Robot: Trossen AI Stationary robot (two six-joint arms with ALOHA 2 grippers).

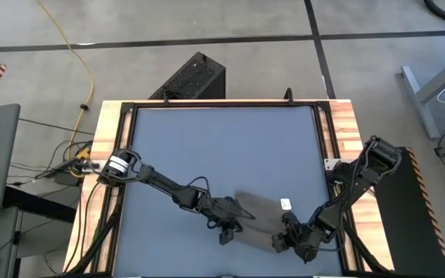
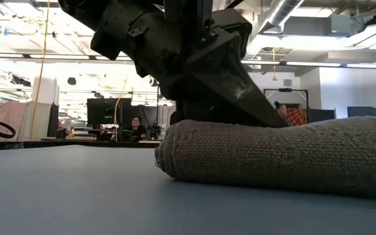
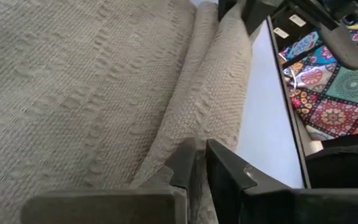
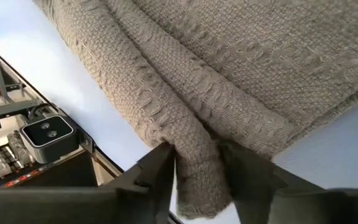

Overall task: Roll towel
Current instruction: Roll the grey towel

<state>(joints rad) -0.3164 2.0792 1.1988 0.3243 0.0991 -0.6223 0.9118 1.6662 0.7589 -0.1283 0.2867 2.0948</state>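
1. Towel (image 1: 261, 215) is being shown lying on the blue table (image 1: 222, 147) near its front edge, between the two arms; much of it is being hidden in the high view by the dark arms above it.
2. Only the rolled edge of the cloth is being seen in the low view, cut off at the picture's right side, with a dark tool body looming above it; which arm that body belongs to cannot be told there.
3. The left tool (image 3: 199, 163) is being shown in its wrist view with its fingers nearly together, a thin fold of the cloth being pinched between them at the roll's edge.
4. The right tool (image 4: 197, 163) is being shown in its wrist view with its fingers parted on either side of the thick rolled end, the roll sitting between them; whether the fingers are pressing the cloth cannot be told.
5. A small white tag (image 1: 286, 205) is being shown only in the high view.
6. A patterned, many-coloured surface (image 3: 328, 93) beyond the table's edge is being seen only in the left wrist view.
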